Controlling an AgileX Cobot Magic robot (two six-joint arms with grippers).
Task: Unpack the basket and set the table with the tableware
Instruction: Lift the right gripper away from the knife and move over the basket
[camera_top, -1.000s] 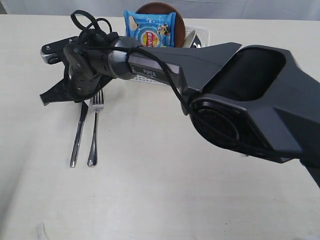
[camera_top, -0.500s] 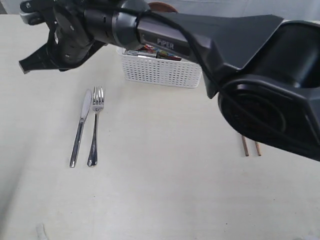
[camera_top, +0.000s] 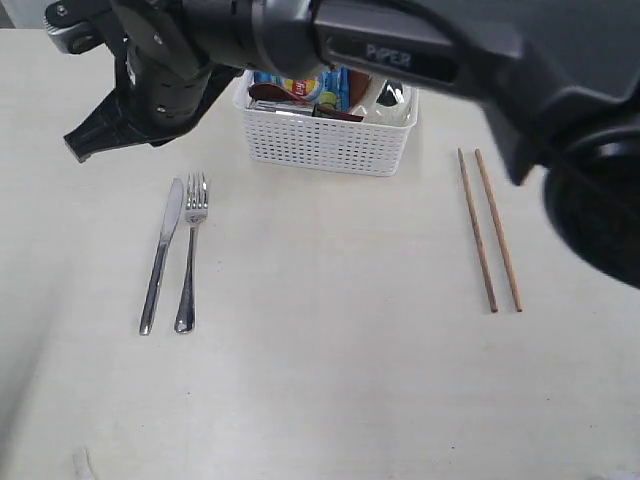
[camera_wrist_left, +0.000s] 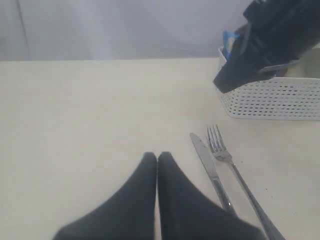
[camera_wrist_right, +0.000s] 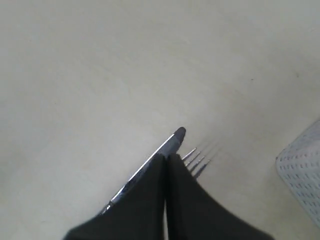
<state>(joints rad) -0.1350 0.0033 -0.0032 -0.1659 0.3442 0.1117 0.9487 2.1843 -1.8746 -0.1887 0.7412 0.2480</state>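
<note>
A steel knife (camera_top: 160, 262) and fork (camera_top: 190, 255) lie side by side on the cream table (camera_top: 320, 380), left of centre. The white basket (camera_top: 330, 145) stands at the back with a blue packet (camera_top: 300, 85) and a shiny steel cup (camera_top: 392, 95) inside. Two wooden chopsticks (camera_top: 490, 230) lie on the right. My right gripper (camera_top: 78, 147) hangs shut and empty above the table, over the far end of the cutlery. In its wrist view the right gripper (camera_wrist_right: 166, 156) covers part of the knife (camera_wrist_right: 170, 142) and fork (camera_wrist_right: 197, 160). My left gripper (camera_wrist_left: 157, 156) is shut and empty, well above the table.
The right arm (camera_top: 400, 50) stretches across the top of the exterior view, over the basket's far side. In the left wrist view the basket (camera_wrist_left: 270, 100) sits beyond the fork (camera_wrist_left: 235, 172), with the right gripper (camera_wrist_left: 240, 75) dark in front of it.
The right gripper has lifted off the knife and fork. The arm rose, uncovering the basket and the chopsticks. The cutlery has not moved.
</note>
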